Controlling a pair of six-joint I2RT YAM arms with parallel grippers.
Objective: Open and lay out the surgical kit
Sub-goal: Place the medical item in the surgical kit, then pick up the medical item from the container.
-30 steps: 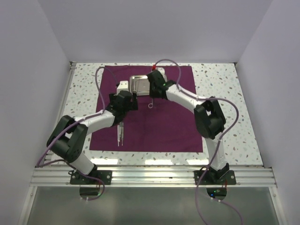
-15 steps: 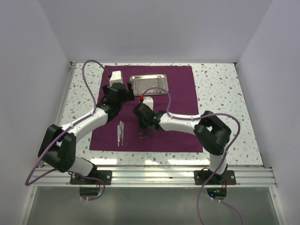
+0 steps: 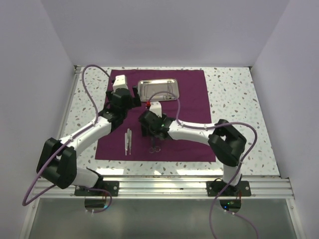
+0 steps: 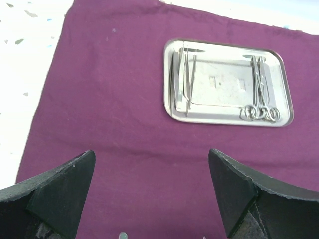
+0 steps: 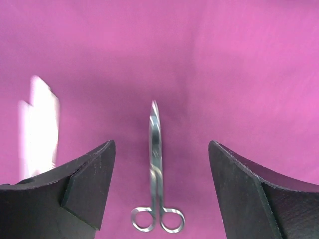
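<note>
Purple cloth (image 3: 189,99) lies spread flat, tweezers (image 3: 128,142) at its 7 o'clock and scissors (image 5: 155,164) at 6 under the right gripper (image 5: 159,149) (jaws apart, empty), yet the steel tray (image 4: 219,94) at 12 holds more instruments (image 4: 256,112) for the left gripper (image 4: 152,159), likewise spread wide.

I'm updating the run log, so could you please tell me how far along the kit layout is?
Done: the cloth is spread flat, with tweezers and one pair of scissors lying on it. In hand: nothing; the right gripper hangs open over the scissors, the left gripper open facing the tray. Left: several instruments lie in the tray, not yet laid out.
</note>
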